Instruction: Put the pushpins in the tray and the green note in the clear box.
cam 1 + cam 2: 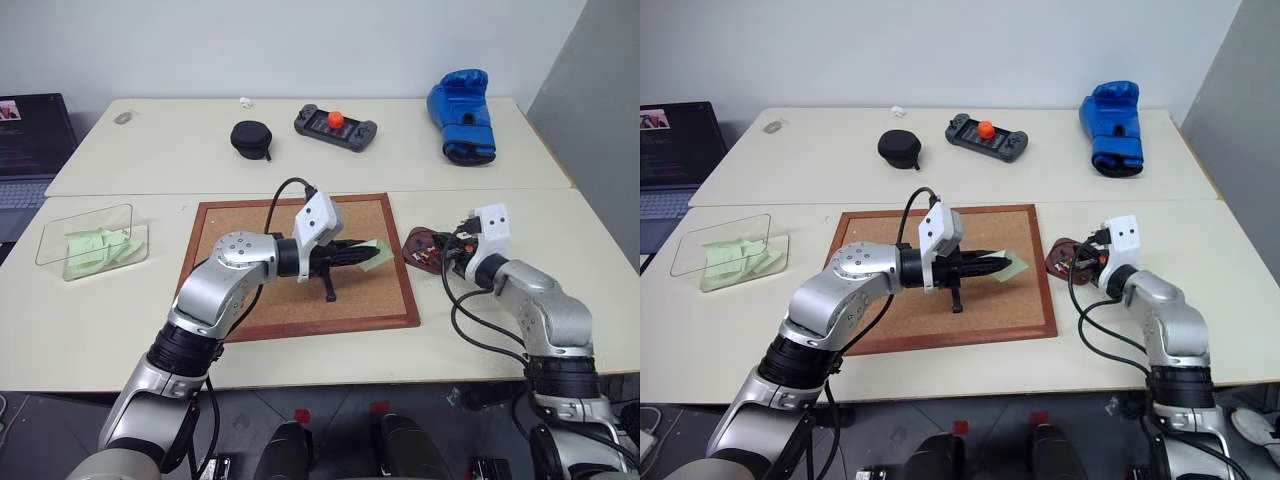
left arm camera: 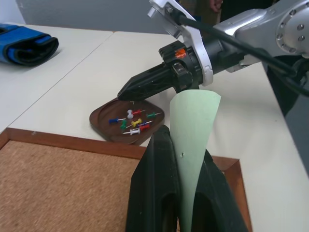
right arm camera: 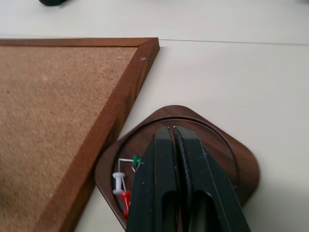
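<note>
Silver arms, black joints, white wrist camera housings, looping black cables, black jaws.

notes: several (image 2: 193, 130) | trays: 1 (image 2: 104, 126) | clear boxes: 1 (image 1: 90, 240)

Even, diffuse overhead light, bright across both tables; no hard glare on the cork board (image 1: 300, 262), just a faint sheen on the clear box (image 1: 92, 240) walls left of it. Shadows are soft and short: a small dark patch on the board right under the left gripper (image 1: 362, 256), and a thin one hugging the tray (image 1: 425, 248) just right of the board. Head views sharp throughout, mild bowing at the far table edge beyond the board. Wrist views: own fingers close and soft; pushpins (image 2: 133, 123) crisp.
</note>
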